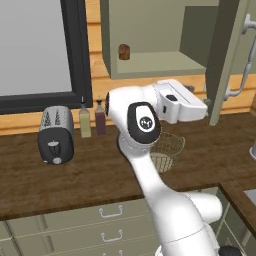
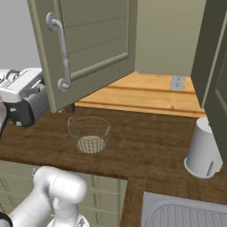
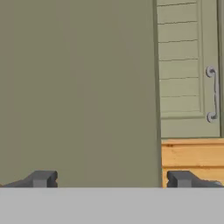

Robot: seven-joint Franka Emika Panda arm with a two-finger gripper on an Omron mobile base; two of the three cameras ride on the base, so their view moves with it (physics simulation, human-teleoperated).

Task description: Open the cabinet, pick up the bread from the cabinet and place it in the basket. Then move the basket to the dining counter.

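Observation:
The olive cabinet [image 1: 150, 30] stands open, its door [image 1: 220, 60] swung out to the right with the silver bar handle [image 1: 240, 75] on its outer face. The bread [image 1: 124, 51], a small dark brown loaf, sits on the shelf at the left. The wire basket [image 1: 167, 150] [image 2: 88, 133] rests empty on the counter under the cabinet. My gripper [image 1: 204, 106] [image 3: 111, 179] hovers above the basket, open and holding nothing, fingertips [image 3: 41, 178] wide apart and close to the door's inner face [image 3: 78, 87]. The dining counter is out of view.
A toaster [image 1: 56, 134] and two bottles [image 1: 85, 120] stand at the counter's left under a dark-framed window. A white canister [image 2: 203, 148] and a sink [image 2: 186, 213] are to the right. A neighbouring cabinet door with a handle [image 3: 212, 94] lies beyond.

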